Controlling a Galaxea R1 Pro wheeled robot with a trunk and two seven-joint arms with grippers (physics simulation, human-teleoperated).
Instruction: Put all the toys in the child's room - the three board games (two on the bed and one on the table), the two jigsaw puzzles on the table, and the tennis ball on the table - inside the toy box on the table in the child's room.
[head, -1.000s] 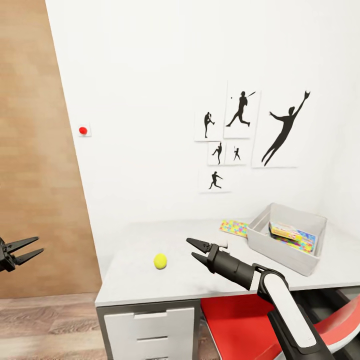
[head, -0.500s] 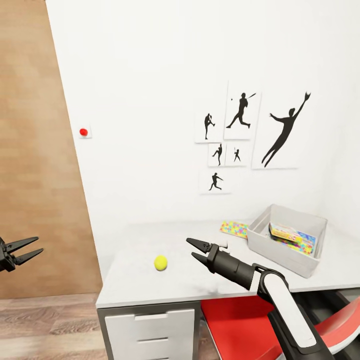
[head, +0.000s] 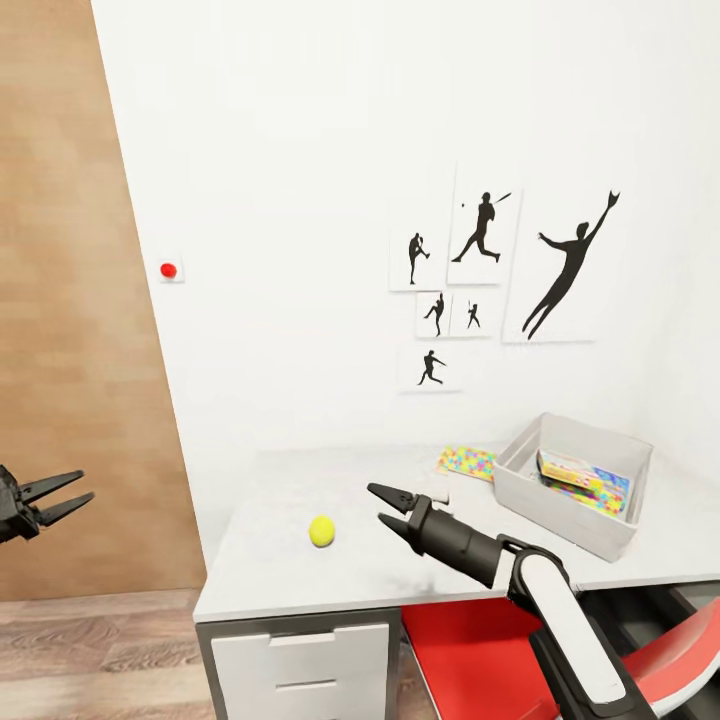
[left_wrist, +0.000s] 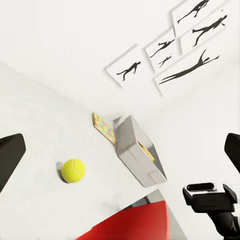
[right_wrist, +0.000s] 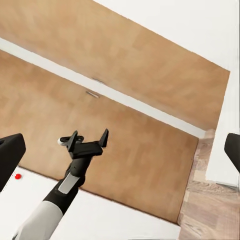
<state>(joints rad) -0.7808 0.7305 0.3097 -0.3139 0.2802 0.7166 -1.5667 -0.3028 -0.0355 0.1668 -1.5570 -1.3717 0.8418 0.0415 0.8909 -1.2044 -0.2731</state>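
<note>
Reaching for the tennis ball (head: 321, 531) on the table (head: 280, 580) is the step I judge to be in hand. The ball lies well apart from the toy box (head: 560, 500), toward the door. My right gripper (head: 387, 505) hovers just beside the ball, fingers spread, holding nothing. I should lower it so the ball sits between the fingers before closing. My left gripper (head: 62, 496) is also spread, empty, away from the table.

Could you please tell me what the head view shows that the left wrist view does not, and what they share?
Head view: a small red wall dot, white desk drawers.
Left wrist view: nothing further that I can name.
Both: the small yellow-green tennis ball, light grey plastic toy box, both open grippers.
</note>
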